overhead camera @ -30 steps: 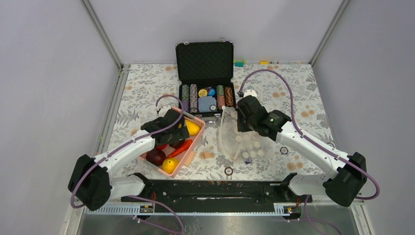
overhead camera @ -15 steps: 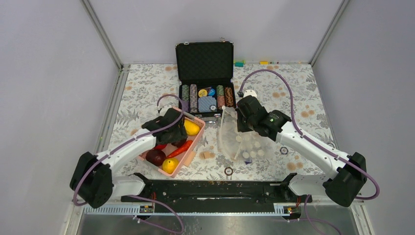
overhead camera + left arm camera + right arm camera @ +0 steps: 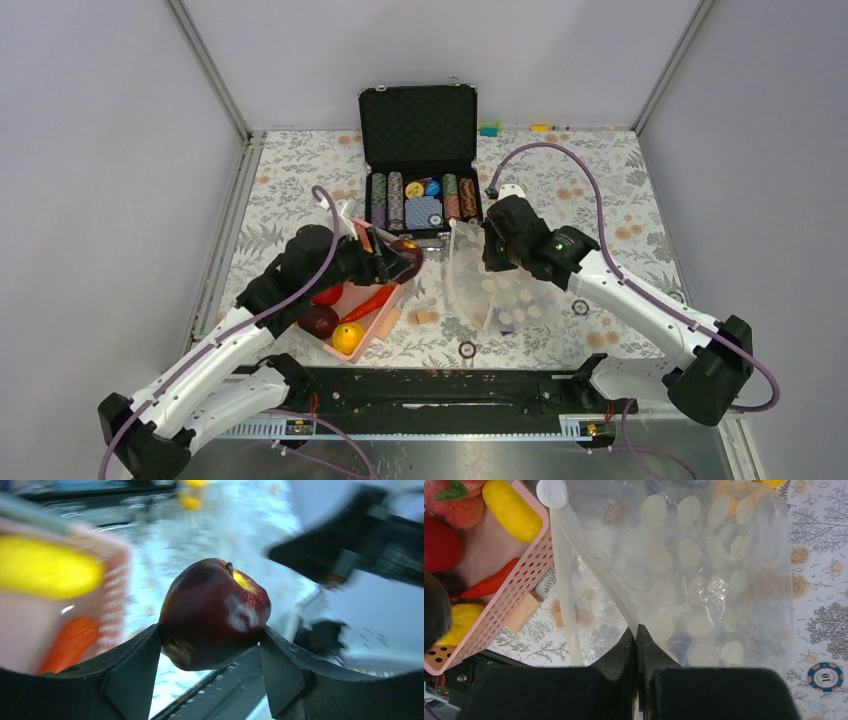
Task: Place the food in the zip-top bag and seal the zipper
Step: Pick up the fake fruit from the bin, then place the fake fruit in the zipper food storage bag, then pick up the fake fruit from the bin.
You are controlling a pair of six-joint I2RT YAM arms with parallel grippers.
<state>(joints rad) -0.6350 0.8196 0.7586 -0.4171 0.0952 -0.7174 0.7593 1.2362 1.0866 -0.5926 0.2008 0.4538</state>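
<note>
My left gripper (image 3: pixel 398 258) is shut on a dark red toy apple (image 3: pixel 215 611) and holds it in the air over the right edge of the pink basket (image 3: pixel 383 318), short of the bag. The basket holds more food: a red chili pepper, a yellow fruit (image 3: pixel 347 337), a dark red fruit (image 3: pixel 318 320) and a red one (image 3: pixel 328 294). My right gripper (image 3: pixel 487 250) is shut on the upper lip of the clear dotted zip-top bag (image 3: pixel 497 282), lifting it so the mouth gapes toward the basket. In the right wrist view the zipper strip (image 3: pixel 563 590) hangs below the pinched lip (image 3: pixel 636 625).
An open black case of poker chips (image 3: pixel 420 200) stands behind the basket and bag. Small tan wooden blocks (image 3: pixel 427 316) lie between the basket and the bag. Loose chips (image 3: pixel 467 349) lie near the front edge. The arm rail runs along the near edge.
My left gripper has risen out of the basket with the dark red apple and swung right toward the bag's mouth. The right gripper and the bag have stayed almost still.
</note>
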